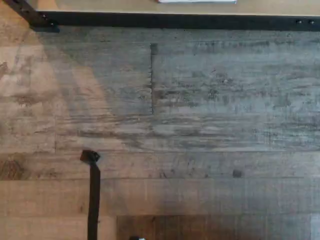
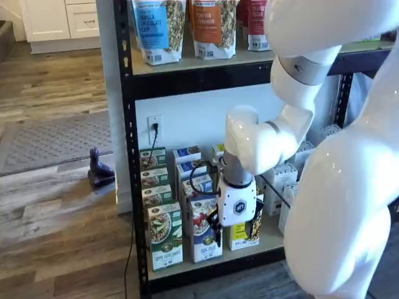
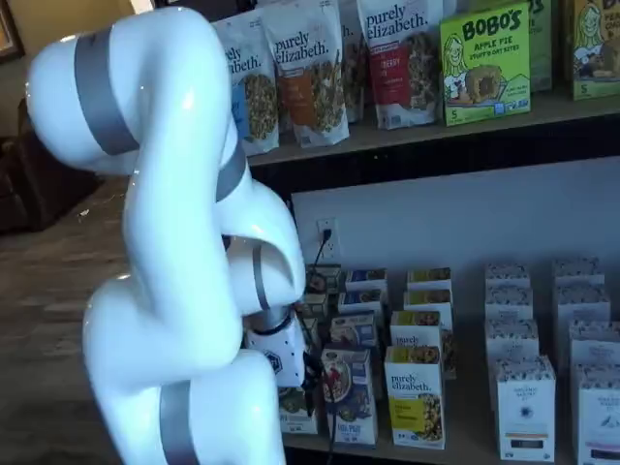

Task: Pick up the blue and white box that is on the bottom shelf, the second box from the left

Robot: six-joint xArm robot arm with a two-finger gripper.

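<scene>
Landmark: the bottom shelf (image 2: 274, 240), a pale board with a black rail along its front, seen in both shelf views.
Blue and white box (image 2: 204, 235): stands upright at the front edge of the bottom shelf, between the green-and-white box (image 2: 164, 237) and the yellow-and-white box (image 2: 244, 233); also seen in the other shelf view (image 3: 351, 395). More boxes of the same kind line up behind it toward the back of the shelf.
Gripper (image 2: 239, 208): its white body hangs in front of the bottom shelf, just beside the upper right corner of the blue and white box and partly covering the yellow-and-white box. The black fingers are not clear in either shelf view, so no gap shows; going by the rest, the jaws stand fully spread. Nothing is in its hold.
Arm (image 3: 174, 242): big white links fill much of both shelf views, bent down toward the bottom shelf.
Wrist view: wood plank floor (image 1: 200, 125), with the black rail of the bottom shelf along one edge and a black cable (image 1: 93, 200) lying on the floor.
Upper shelf (image 2: 199, 62): above the bottom shelf, carrying pouches.
</scene>
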